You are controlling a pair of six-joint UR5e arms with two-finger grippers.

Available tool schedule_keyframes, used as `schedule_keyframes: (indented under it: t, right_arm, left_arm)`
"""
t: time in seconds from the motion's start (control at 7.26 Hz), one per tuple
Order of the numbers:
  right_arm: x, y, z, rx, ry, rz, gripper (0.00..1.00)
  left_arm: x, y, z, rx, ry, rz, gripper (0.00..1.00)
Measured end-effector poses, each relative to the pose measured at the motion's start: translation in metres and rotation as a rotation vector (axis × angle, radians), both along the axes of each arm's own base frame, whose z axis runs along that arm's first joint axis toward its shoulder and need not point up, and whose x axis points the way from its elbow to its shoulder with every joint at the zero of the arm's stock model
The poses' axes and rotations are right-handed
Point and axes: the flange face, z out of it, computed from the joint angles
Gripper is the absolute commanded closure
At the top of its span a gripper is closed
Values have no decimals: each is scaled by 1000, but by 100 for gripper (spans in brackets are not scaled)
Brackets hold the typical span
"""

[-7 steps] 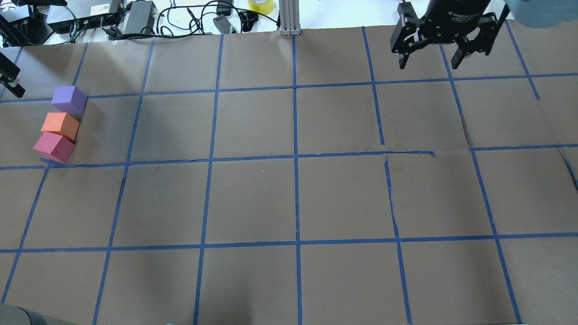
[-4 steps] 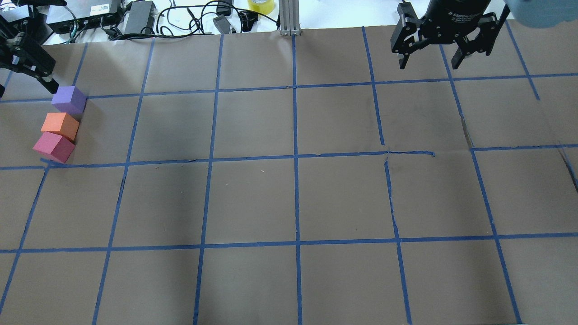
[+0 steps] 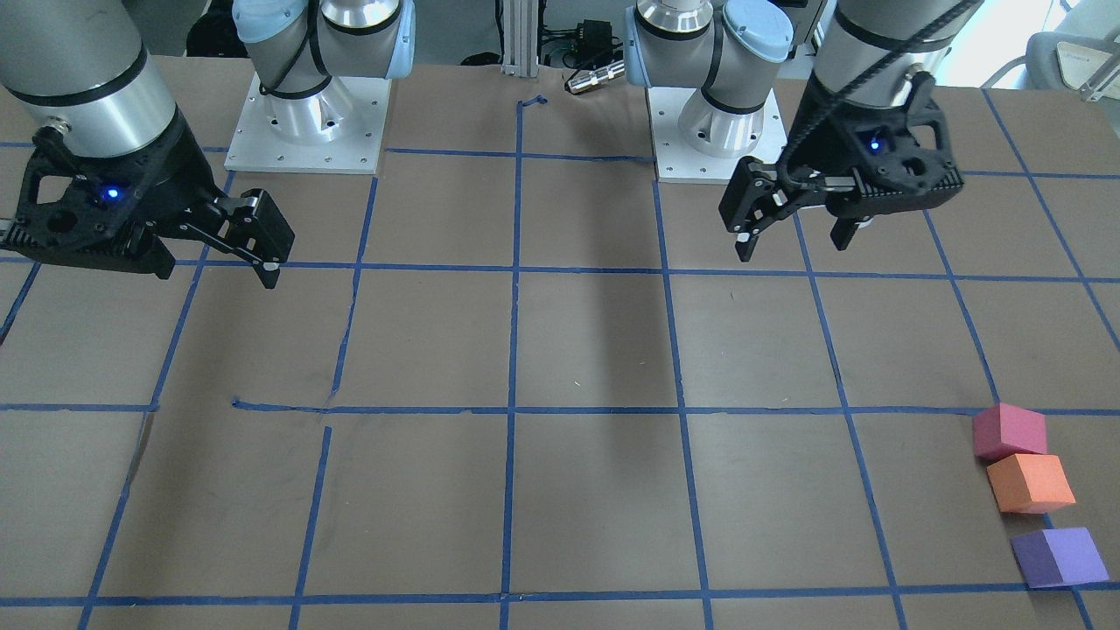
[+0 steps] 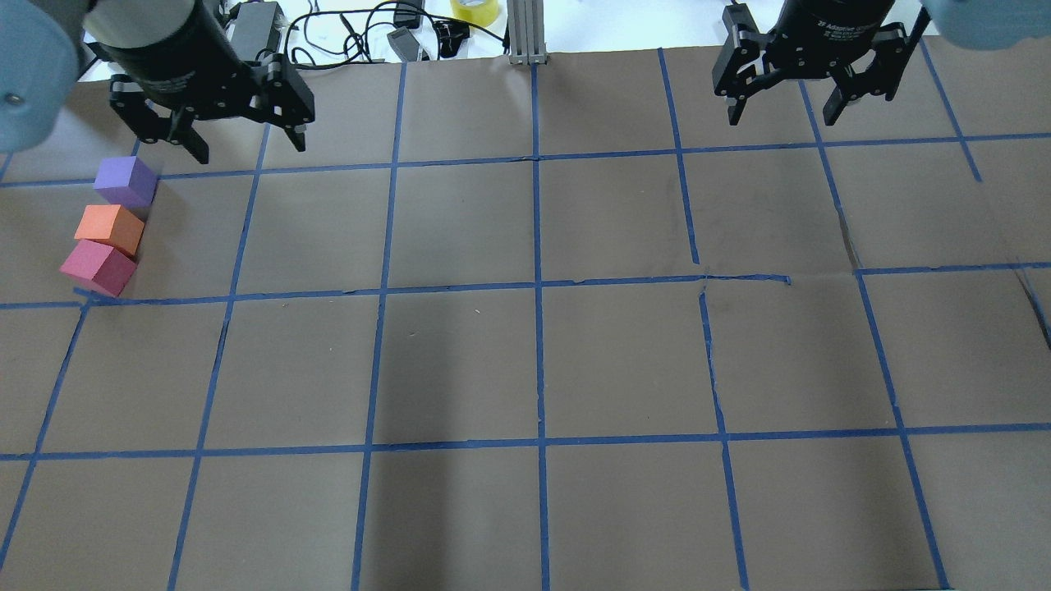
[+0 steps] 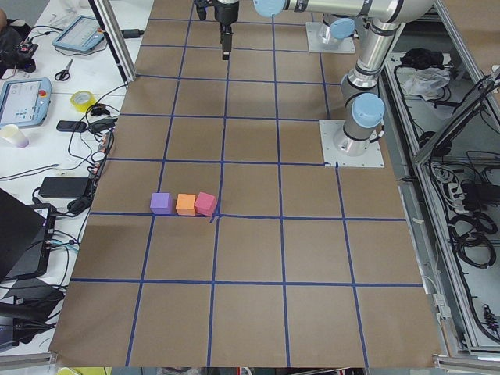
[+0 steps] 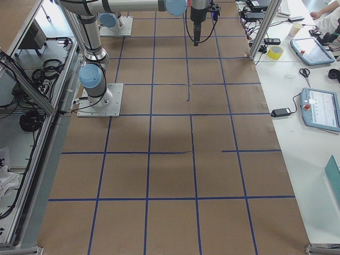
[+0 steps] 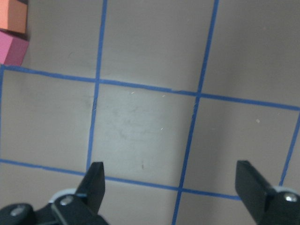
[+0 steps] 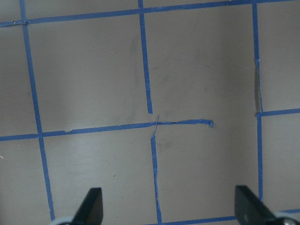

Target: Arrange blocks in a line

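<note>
Three blocks lie in a close row at the table's left edge in the overhead view: purple [image 4: 125, 181] farthest, orange [image 4: 109, 229] in the middle, pinkish-red [image 4: 97, 267] nearest. They also show in the front view, pinkish-red [image 3: 1009, 430], orange [image 3: 1029, 482], purple [image 3: 1057, 557]. My left gripper [image 4: 249, 146] is open and empty, raised beyond and to the right of the purple block. Its wrist view shows the orange block [image 7: 11, 16] and pinkish-red block [image 7: 11, 49] at the top left corner. My right gripper [image 4: 780, 119] is open and empty at the far right.
Brown paper with a blue tape grid [image 4: 538, 287] covers the table. Cables, power bricks, a yellow tape roll [image 4: 475, 8] and an aluminium post [image 4: 525, 33] sit along the far edge. The arm bases [image 3: 306, 122] stand at the robot's side.
My left gripper has swung in from the far left edge and moved right, past the purple block. The blocks and the right gripper have not moved.
</note>
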Motion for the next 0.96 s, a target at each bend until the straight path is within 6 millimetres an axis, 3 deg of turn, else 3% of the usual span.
schedule_keyframes:
  t: [0.28,0.96]
  right_arm:
    - [0,0,0,0,1,0,0]
    - [0,0,0,0,1,1,0]
  left_arm:
    - [-18,8,-8,-25,8,-23,0]
    - [-26,12,-9,18,81,-50,0]
